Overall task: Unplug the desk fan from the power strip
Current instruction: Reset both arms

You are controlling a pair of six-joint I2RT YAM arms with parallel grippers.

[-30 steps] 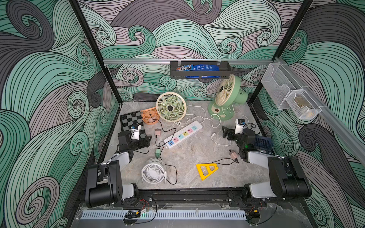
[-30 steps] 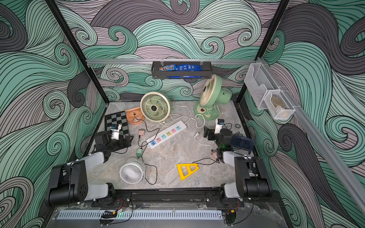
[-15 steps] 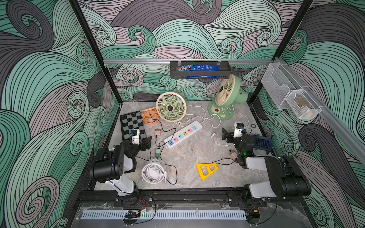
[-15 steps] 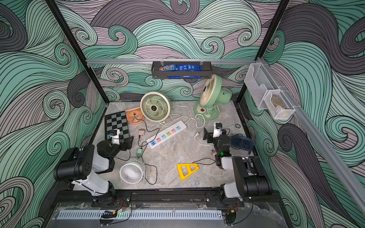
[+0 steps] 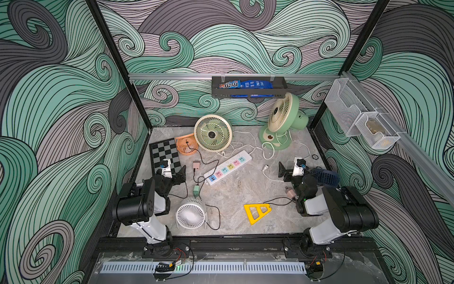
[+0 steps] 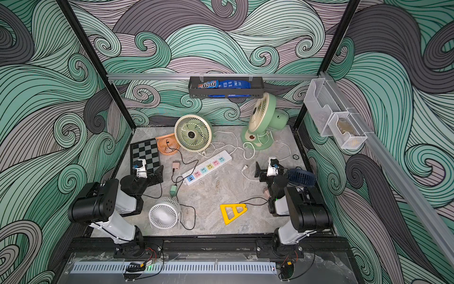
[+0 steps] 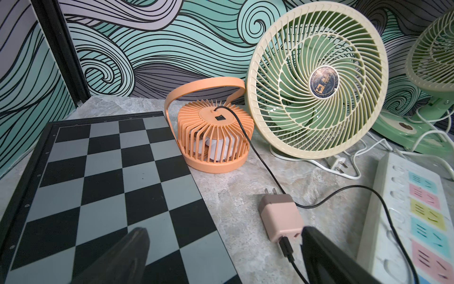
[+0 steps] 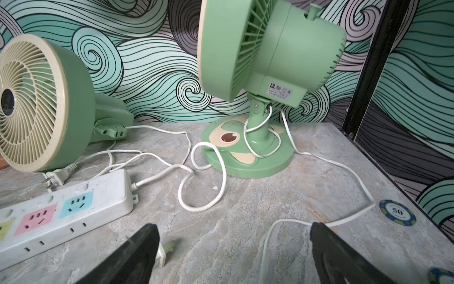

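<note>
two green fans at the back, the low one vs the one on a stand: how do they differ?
The low fan sits close to the table, grille tipped back; the stand fan holds its head up on a neck over a round base. The low fan's grille faces the front; the stand fan's faces sideways, toward the low fan. Both have cream grilles, green bodies and white cords.

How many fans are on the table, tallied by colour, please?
Green-and-cream fans: 2
Orange fan: 1
White fan: 1
Dark blue fan: 1
Total: 5
</note>
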